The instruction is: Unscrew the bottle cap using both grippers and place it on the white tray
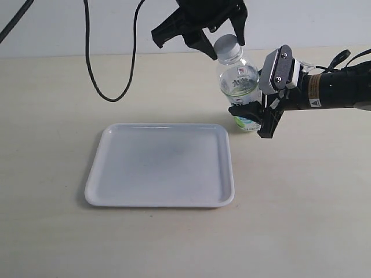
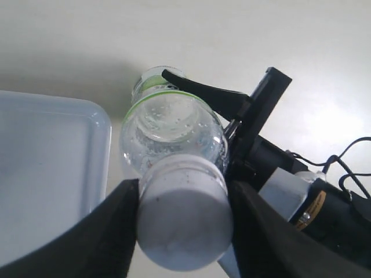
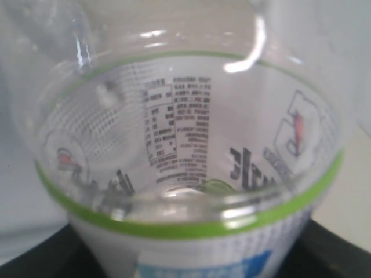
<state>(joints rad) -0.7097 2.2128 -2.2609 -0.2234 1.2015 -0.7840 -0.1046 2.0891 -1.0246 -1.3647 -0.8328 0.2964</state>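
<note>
The clear bottle [image 1: 237, 81] with its green-edged label stands just beyond the white tray's [image 1: 159, 202] far right corner, leaning a little to the left. My right gripper [image 1: 246, 113] reaches in from the right and is shut on the bottle's labelled lower body [image 3: 191, 145]; dark fingers [image 3: 35, 260] show at either side. The white bottle cap [image 1: 227, 45] sits on the neck. My left gripper [image 2: 182, 220] comes down from above, with both black jaws pressed against the sides of the cap [image 2: 182, 208].
A black cable [image 1: 95, 81] loops over the table behind the tray. The right arm's body [image 1: 330, 90] lies low across the table's right side. The tray [image 2: 46, 162] holds nothing.
</note>
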